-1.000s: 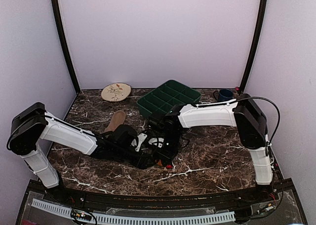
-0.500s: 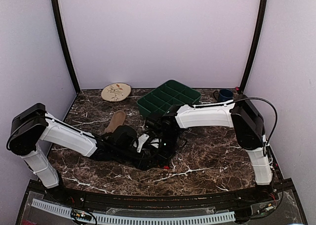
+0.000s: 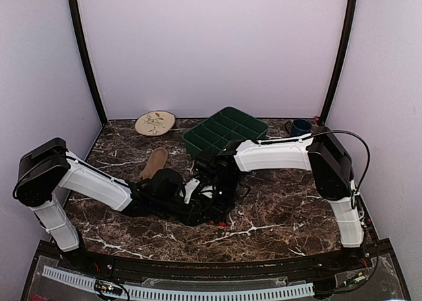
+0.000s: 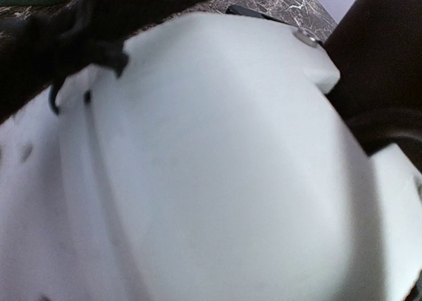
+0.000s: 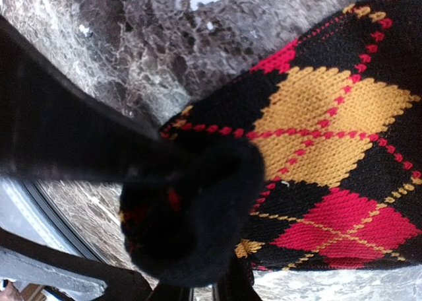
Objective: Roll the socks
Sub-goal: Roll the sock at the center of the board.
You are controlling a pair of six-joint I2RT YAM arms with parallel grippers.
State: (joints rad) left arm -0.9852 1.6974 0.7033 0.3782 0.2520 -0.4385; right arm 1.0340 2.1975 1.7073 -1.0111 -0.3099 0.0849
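The black sock with red and yellow argyle diamonds (image 5: 316, 129) lies on the marble, filling the right wrist view. Its black end is bunched into a thick wad (image 5: 191, 215) right at my right gripper (image 5: 212, 274), which is shut on it. In the top view both grippers meet in a dark cluster at mid-table: the right gripper (image 3: 219, 194) sits just right of the left gripper (image 3: 196, 210), and the argyle sock is almost wholly hidden under them. The tan sock (image 3: 155, 161) lies flat to the back left. A white arm casing (image 4: 211, 169) blocks the left wrist view, hiding the left jaws.
A green compartment tray (image 3: 224, 131) stands behind the grippers. A round beige plate (image 3: 155, 123) is at the back left and a dark blue cup (image 3: 301, 126) at the back right. Purple walls close in the marble table (image 3: 283, 202).
The right wrist has barely moved. The left arm has edged slightly inward. The tan sock has not moved.
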